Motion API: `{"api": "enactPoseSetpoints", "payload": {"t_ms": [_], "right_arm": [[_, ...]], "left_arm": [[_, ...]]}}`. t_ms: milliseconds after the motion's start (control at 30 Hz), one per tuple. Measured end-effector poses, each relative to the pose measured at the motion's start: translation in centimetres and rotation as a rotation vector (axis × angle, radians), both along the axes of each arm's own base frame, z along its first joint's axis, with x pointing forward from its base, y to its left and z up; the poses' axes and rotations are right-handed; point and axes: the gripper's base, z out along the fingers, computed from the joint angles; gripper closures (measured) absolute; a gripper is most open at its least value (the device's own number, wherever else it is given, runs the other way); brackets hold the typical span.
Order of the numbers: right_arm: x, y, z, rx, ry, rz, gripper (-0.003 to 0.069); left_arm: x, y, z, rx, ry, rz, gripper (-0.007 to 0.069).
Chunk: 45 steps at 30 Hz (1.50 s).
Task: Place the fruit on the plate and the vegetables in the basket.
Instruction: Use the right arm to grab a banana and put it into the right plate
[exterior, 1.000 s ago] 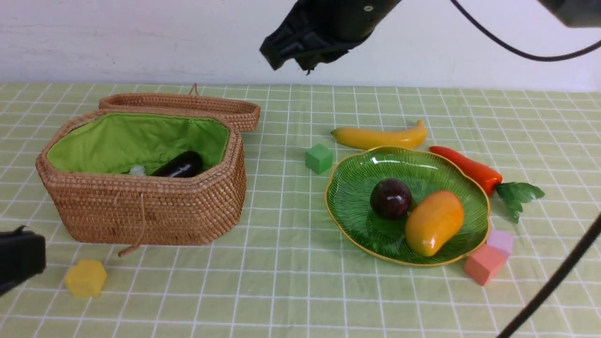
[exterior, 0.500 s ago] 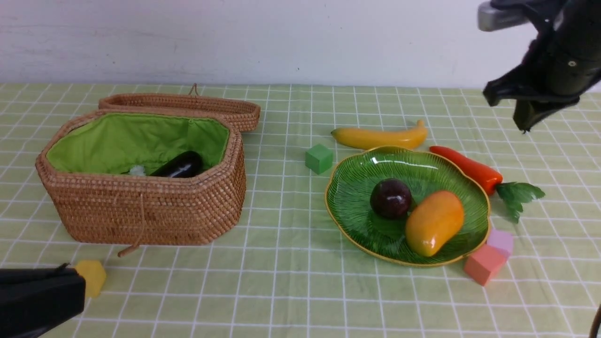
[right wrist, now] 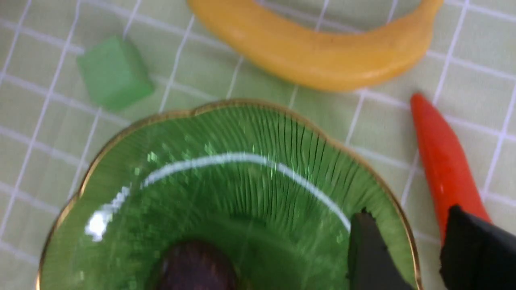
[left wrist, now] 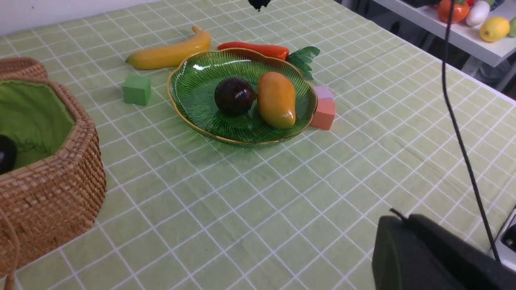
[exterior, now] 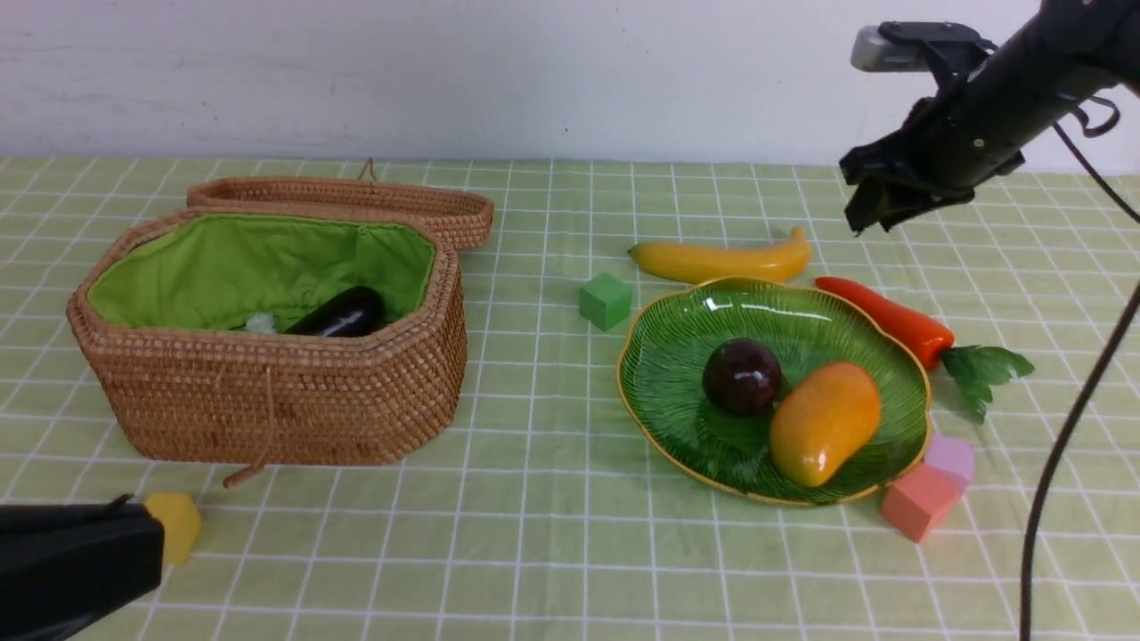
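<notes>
Right jaws have been swung toward the carrot (exterior: 882, 316), plate's (exterior: 668, 374) two o'clock, parted empty for pickup; left jaws clenched.

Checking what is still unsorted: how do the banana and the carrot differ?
The banana is yellow and curved; the carrot is orange-red, tapered, with green leaves. The banana lies beyond the plate's far rim; the carrot lies along its right side. Both rest on the cloth, off the plate.

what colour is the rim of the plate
Gold-yellow; the plate rim shows best in the right wrist view.
</notes>
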Motion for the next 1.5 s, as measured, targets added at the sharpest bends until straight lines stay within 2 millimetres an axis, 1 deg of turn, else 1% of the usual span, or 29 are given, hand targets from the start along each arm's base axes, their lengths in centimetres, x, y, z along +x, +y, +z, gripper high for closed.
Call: {"api": "enactPoseSetpoints", "payload": {"t_ms": [67, 167, 233, 367, 400, 433, 600, 800, 867, 1000, 1200, 1367, 1500], "right_arm": [[1.8, 0.2, -0.4, 0.073, -0.012, -0.086, 0.0324], [3.8, 0.2, -2.4, 0.165, 0.024, -0.231, 0.0276], [4.5, 0.1, -3.3, 0.191, 0.035, -0.3, 0.025], [6.3, 0.0, -6.2, 0.241, 0.022, -0.403, 0.0191], [6.4, 0.0, -6.4, 0.243, 0.021, -0.406, 0.0189], [6.8, 0.1, -6.9, 0.261, 0.0, -0.423, 0.0172], [7.5, 0.9, -7.8, 0.264, -0.043, -0.433, 0.0155], [7.9, 2.2, -9.9, 0.155, -0.075, -0.408, 0.0154], [7.9, 2.5, -10.2, 0.127, -0.083, -0.411, 0.0154], [8.0, 2.4, -10.6, 0.096, -0.092, -0.447, 0.0153], [8.3, 2.4, -10.8, 0.121, -0.119, -0.469, 0.0153], [8.7, 2.6, -12.6, 0.145, -0.11, -0.475, 0.0153], [8.8, 2.6, -13.0, 0.153, -0.109, -0.477, 0.0153]], "left_arm": [[0.0, 0.0, 0.0, -0.002, -0.002, 0.001, 0.0633], [0.0, 0.0, 0.0, -0.003, -0.003, 0.001, 0.0633], [0.0, 0.0, 0.0, -0.003, -0.003, 0.001, 0.0633], [0.0, 0.0, 0.0, -0.003, -0.003, 0.001, 0.0633], [0.0, 0.0, 0.0, -0.003, -0.003, 0.001, 0.0633], [0.0, 0.0, 0.0, -0.003, -0.003, 0.001, 0.0633], [0.0, 0.0, 0.0, -0.003, -0.003, 0.001, 0.0633], [0.0, 0.0, 0.0, -0.003, -0.003, 0.001, 0.0631], [0.0, 0.0, 0.0, -0.003, -0.003, 0.001, 0.0631], [0.0, 0.0, 0.0, -0.003, -0.003, 0.001, 0.0631], [0.0, 0.0, 0.0, -0.003, -0.003, 0.001, 0.0631], [0.0, 0.0, 0.0, -0.004, -0.002, 0.0, 0.0631], [0.0, 0.0, 0.0, -0.005, -0.002, 0.0, 0.0631]]}}
